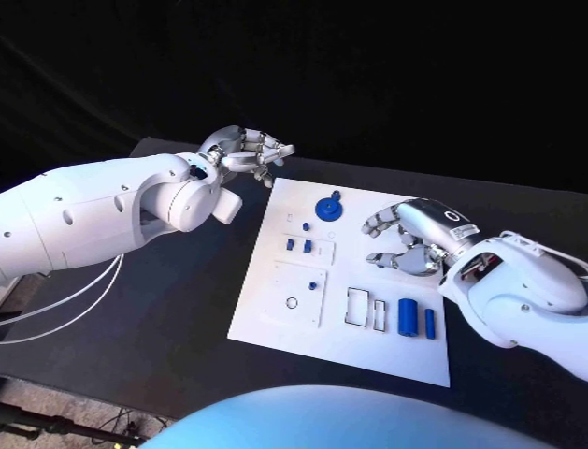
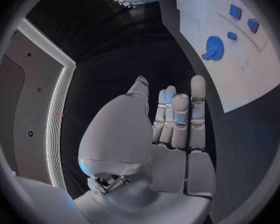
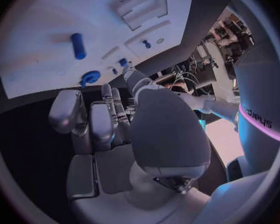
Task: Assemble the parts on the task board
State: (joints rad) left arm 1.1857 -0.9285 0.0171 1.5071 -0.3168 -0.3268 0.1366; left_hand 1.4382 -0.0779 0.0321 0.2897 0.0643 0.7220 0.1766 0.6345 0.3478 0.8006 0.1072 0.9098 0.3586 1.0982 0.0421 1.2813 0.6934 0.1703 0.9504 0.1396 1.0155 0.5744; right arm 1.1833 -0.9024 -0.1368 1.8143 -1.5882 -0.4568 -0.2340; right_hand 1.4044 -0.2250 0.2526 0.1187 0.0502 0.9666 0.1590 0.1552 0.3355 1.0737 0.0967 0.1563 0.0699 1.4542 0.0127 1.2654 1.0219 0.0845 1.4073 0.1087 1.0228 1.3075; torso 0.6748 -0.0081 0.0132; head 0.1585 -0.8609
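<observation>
The white task board point(image 1: 283, 313) lies in the middle of the black table. A blue gear point(image 1: 330, 208) sits near its far edge, small blue parts point(image 1: 298, 245) lie below it, and two blue cylinders point(image 1: 409, 316) lie near the right edge. My left hand point(image 1: 247, 152) hovers off the board's far left corner, fingers loosely apart and holding nothing. In the left wrist view its fingers point(image 2: 177, 117) point past the gear point(image 2: 213, 48). My right hand point(image 1: 408, 238) hangs over the board's right side, fingers partly curled, with nothing in them. The right wrist view shows a cylinder point(image 3: 78, 46) and the gear point(image 3: 89, 77) beyond that hand point(image 3: 109, 119).
Recessed slots point(image 1: 364, 307) are cut into the board beside the cylinders, and a small ring mark point(image 1: 291, 303) lies on its left half. Black table point(image 1: 172, 299) surrounds the board on all sides. White cables point(image 1: 51, 299) trail under my left arm.
</observation>
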